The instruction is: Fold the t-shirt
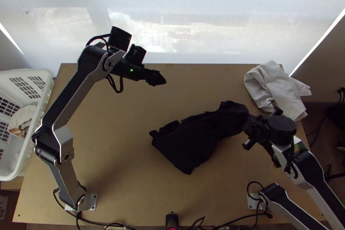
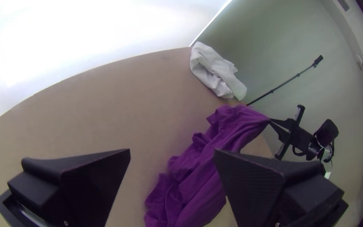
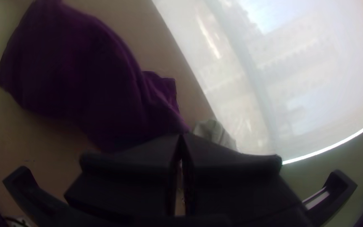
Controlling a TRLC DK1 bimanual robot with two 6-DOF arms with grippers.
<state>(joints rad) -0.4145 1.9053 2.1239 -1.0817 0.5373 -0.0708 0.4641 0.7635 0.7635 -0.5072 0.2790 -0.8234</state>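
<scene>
T-shirt [image 1: 189, 143] on table [image 1: 116, 135] by window [image 1: 181, 27]

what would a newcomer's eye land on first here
Probably the t-shirt, near black from above but purple in the wrist views, bunched on the table with one end pinched in the right gripper. Then the left gripper, open over the far side, and the white cloth at the far right corner.

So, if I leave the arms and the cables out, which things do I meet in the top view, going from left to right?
White plastic basket with slotted walls → dark, bunched fabric T-shirt → crumpled white cloth.
</scene>
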